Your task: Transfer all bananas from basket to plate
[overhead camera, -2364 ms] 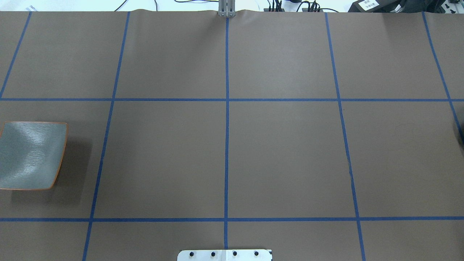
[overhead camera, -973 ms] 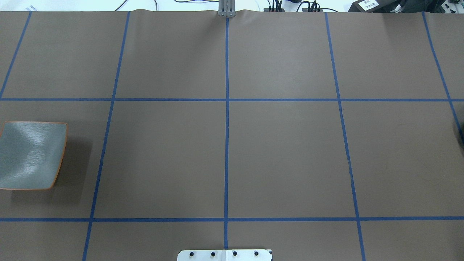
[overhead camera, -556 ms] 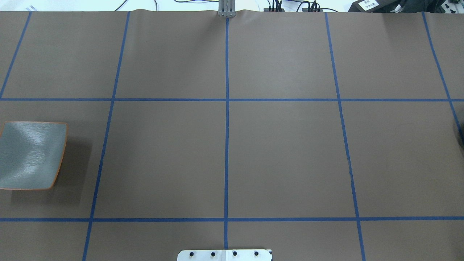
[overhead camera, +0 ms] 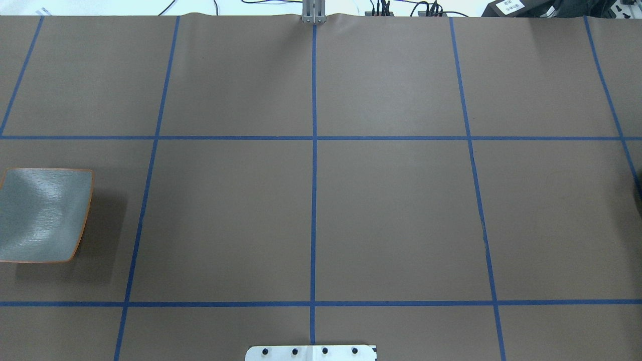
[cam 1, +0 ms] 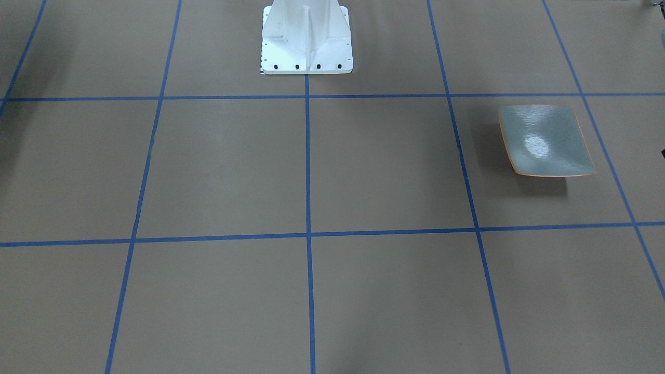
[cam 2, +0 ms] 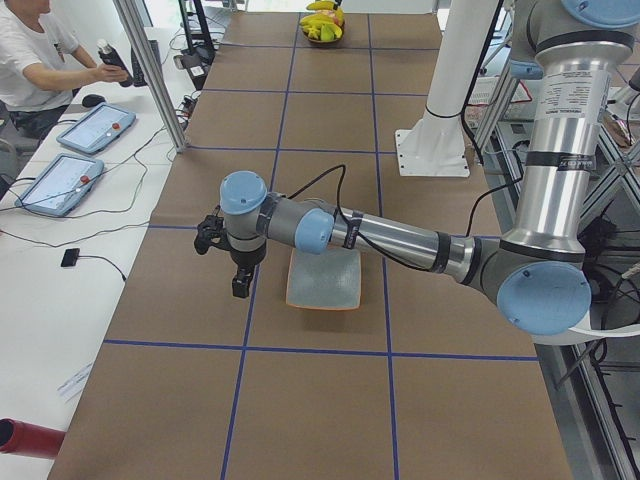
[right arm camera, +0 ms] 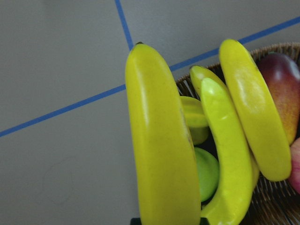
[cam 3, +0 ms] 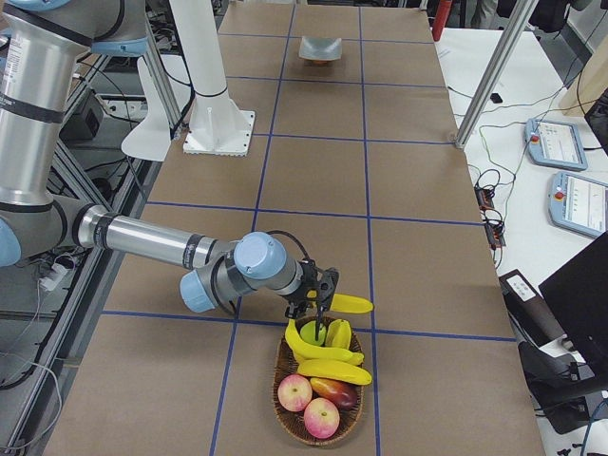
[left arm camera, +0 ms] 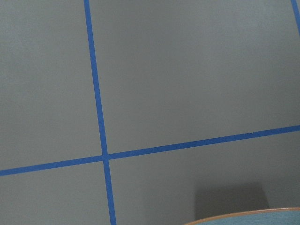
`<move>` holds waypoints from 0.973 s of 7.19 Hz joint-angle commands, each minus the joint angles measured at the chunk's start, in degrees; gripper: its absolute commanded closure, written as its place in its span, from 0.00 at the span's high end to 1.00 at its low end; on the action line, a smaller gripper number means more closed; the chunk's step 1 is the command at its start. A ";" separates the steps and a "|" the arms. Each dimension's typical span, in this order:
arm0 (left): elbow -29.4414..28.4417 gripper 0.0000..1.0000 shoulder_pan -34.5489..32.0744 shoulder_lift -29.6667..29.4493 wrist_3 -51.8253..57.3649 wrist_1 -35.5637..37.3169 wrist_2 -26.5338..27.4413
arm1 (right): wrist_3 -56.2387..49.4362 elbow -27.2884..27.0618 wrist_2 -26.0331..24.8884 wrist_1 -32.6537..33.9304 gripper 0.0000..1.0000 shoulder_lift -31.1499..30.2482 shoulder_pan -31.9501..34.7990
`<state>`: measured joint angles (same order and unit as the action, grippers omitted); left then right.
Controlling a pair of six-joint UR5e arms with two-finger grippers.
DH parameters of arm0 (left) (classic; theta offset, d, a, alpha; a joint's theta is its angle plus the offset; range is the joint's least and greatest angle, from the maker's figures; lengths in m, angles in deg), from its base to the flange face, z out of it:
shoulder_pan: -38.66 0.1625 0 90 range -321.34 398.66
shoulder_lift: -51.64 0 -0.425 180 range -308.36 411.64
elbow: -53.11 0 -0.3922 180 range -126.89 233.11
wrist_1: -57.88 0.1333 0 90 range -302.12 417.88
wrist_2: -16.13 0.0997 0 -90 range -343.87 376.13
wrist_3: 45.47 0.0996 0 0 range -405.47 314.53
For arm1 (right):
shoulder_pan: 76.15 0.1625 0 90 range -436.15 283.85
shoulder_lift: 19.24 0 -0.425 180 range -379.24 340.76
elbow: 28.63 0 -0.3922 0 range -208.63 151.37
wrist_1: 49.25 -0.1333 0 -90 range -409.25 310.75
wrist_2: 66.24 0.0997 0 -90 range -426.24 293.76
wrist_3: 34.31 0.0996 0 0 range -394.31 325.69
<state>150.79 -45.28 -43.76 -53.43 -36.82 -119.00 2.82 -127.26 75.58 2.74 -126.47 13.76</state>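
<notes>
the basket [cam 3: 283, 420] is holding three bananas [cam 3: 332, 370] among other fruit [cam 3: 321, 416]. the plate [cam 2: 325, 280] is sitting well apart, the left gripper [cam 2: 241, 287] hovering beside it, jaws i cannot tell. the right gripper [cam 3: 318, 293] is clamping a fourth banana [cam 3: 351, 304] above the basket.

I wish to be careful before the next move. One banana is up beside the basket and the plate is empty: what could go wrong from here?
1. The banana seems held near one end by the right gripper, so it may tilt or slip.
2. The plate lies at the table's opposite end from the basket: a long carry.
3. The left gripper hangs beside the plate and could obstruct placing.
</notes>
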 commanded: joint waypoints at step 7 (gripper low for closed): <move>-0.83 1.00 14.30 -17.24 -41.60 -6.73 -7.33 | 38.32 -0.07 -3.83 0.75 0.00 36.79 -35.57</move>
<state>149.84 -34.18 -57.08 -86.11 -42.40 -126.01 35.50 -127.57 72.35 3.47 -95.00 -17.86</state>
